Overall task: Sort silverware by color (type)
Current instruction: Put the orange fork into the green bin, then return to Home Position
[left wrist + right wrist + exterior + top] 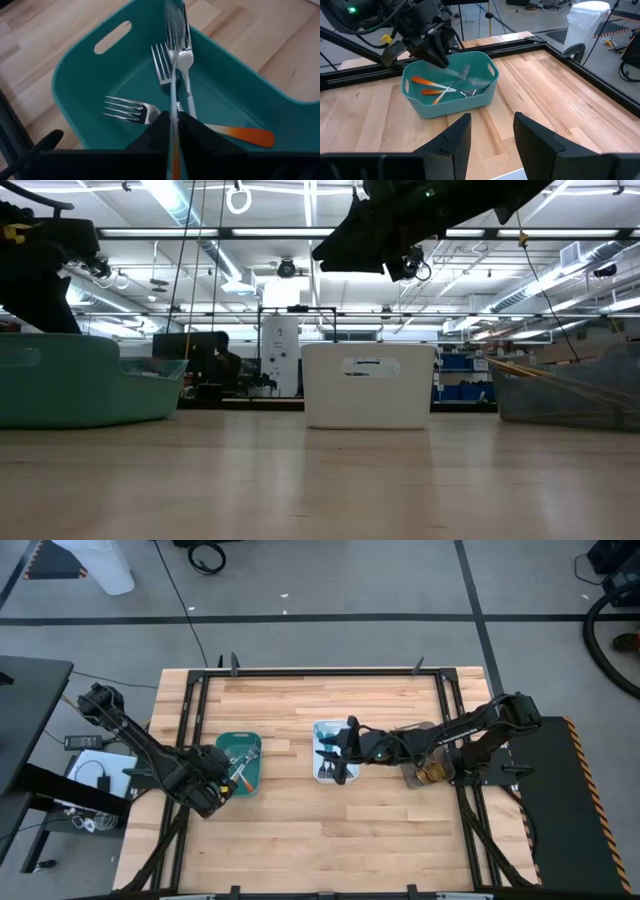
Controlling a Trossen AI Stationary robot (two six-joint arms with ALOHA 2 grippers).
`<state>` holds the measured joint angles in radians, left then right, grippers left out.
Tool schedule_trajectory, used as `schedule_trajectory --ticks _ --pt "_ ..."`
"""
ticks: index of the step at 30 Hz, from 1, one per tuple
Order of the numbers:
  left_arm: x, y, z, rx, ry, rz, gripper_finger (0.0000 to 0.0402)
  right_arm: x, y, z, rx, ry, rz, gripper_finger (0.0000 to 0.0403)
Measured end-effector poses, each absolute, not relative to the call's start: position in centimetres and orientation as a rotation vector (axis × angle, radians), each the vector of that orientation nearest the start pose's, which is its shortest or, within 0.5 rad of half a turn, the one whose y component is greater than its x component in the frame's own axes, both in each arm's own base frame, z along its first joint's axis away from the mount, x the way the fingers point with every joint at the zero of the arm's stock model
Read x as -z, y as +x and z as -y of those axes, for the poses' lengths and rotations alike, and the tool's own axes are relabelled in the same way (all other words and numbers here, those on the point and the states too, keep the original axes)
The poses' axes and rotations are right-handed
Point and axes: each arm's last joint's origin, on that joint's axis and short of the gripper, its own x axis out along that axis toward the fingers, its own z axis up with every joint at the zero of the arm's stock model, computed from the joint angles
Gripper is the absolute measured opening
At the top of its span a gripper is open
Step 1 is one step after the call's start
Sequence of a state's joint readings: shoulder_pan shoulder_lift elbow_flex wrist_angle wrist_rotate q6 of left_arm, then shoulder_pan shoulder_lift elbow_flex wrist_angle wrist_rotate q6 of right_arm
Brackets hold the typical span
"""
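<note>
From above, the left gripper (222, 783) sits over the near-left edge of the teal tray (250, 743), where orange-handled forks (241, 772) lie, while the right gripper (338, 752) hangs over the white tray (320, 727) holding blue-handled pieces (326, 757); the left arm is plainly the one nearer the teal tray. At table height, the teal tray (80, 380), white tray (366, 385) and a grey-brown tray (570, 395) stand in a row, the contents hidden by their walls. The left wrist view shows the left fingers (155, 132) pinching a fork (175, 60) by its handle, its long axis running straight away from the fingers and out over the tray floor, above three forks (131, 110) already lying there. Release looks to be the move in hand. The right wrist view shows the right fingers (455, 140) apart and holding nothing, with the teal tray (450, 107) well ahead.
</note>
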<state>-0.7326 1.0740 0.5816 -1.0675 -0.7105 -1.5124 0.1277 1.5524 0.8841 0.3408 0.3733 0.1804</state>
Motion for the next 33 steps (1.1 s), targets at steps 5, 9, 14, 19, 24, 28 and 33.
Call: schedule_trajectory --ticks 5,9,14,19,24,28,33 --pt "-18.3 11.6 7.9 -0.755 -0.319 -0.827 0.0114 -23.2 33.3 -3.3 0.267 0.096 -0.295 0.0153" --pt "-18.3 11.8 7.8 -0.766 -0.329 -0.818 0.0165 -23.2 33.3 -3.4 0.266 0.096 -0.295 0.0153" --pt "-18.5 12.6 7.8 -0.742 -0.324 -0.770 0.0183 -23.2 33.3 -3.5 0.261 0.095 -0.294 0.0153" --pt "-20.1 13.5 8.1 -0.667 -0.228 -0.781 0.0175 -23.2 33.3 -3.6 0.260 0.095 -0.294 0.0153" --pt "-22.3 14.4 8.4 -0.565 -0.057 -0.789 0.0168 -23.2 33.3 -3.6 0.261 0.096 -0.293 0.0153" --pt "-23.7 14.4 8.1 -0.508 0.099 -0.731 0.0157 -23.3 33.3 -3.4 0.221 0.086 -0.297 0.0152" --pt "-25.7 13.5 6.9 -0.442 0.150 -0.648 0.0138 -23.7 33.5 -1.9 0.075 0.127 -0.286 0.0131"
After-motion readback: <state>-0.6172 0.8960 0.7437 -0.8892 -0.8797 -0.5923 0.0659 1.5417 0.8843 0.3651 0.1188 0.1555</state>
